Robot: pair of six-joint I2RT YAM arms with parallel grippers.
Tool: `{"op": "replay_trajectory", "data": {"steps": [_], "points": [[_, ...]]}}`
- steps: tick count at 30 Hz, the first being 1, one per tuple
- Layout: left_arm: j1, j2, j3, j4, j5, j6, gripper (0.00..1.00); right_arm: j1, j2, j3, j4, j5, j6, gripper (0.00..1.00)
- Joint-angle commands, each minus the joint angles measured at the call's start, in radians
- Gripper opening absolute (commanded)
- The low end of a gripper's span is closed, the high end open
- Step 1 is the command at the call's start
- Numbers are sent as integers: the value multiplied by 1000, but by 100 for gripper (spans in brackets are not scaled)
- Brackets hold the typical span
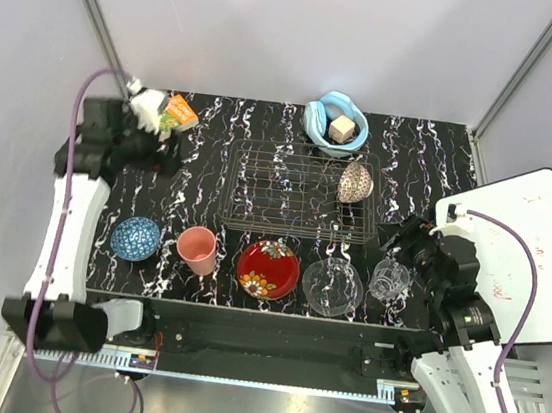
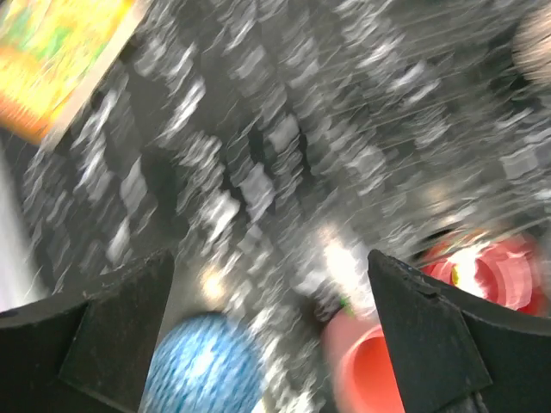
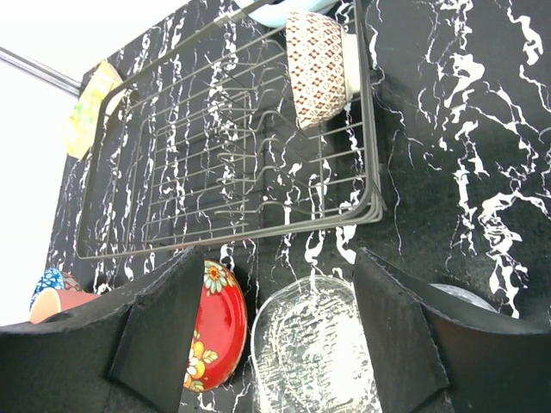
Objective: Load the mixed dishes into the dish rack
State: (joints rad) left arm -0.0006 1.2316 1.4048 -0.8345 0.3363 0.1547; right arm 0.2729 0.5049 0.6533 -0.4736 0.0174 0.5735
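Note:
The wire dish rack point(image 1: 303, 192) point(image 3: 232, 155) lies mid-table with a brown-patterned bowl point(image 1: 356, 182) point(image 3: 314, 64) on its side in the right end. In front of it stand in a row a blue patterned bowl point(image 1: 135, 238) point(image 2: 202, 366), pink cup point(image 1: 196, 249) point(image 2: 374, 370), red floral plate point(image 1: 268, 268) point(image 3: 215, 327), clear glass bowl point(image 1: 332, 286) point(image 3: 314, 344) and clear glass cup point(image 1: 389, 279) point(image 3: 465, 297). My left gripper point(image 1: 166, 156) point(image 2: 271, 344) hangs open and empty left of the rack. My right gripper point(image 1: 393, 236) point(image 3: 275, 335) is open and empty above the glass bowl and cup.
A light-blue bowl with a tan cube point(image 1: 337, 123) sits behind the rack. An orange-green book point(image 1: 180, 112) point(image 2: 60, 60) lies at the back left. A white board point(image 1: 522, 257) rests off the table's right edge. The left wrist view is motion-blurred.

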Motion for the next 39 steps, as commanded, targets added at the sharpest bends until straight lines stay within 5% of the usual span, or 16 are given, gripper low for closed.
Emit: {"op": "replay_trajectory", "data": {"steps": [1,7,21,33,39], "points": [[96,-159,-224,-158,-21,298,96,6,3,29,-19,7,-18,77],[132,-270,-440,-137,-83,408,92,6,0,34,-19,1,-14,77],[143,-211,-636,29,-256,410,77,8,-32,23,-39,6,-6,78],[142,-133,-716,106,-263,404,75,8,-49,17,-40,0,19,78],[143,-23,-713,155,-290,395,50,6,-43,17,-40,-2,25,78]]}}
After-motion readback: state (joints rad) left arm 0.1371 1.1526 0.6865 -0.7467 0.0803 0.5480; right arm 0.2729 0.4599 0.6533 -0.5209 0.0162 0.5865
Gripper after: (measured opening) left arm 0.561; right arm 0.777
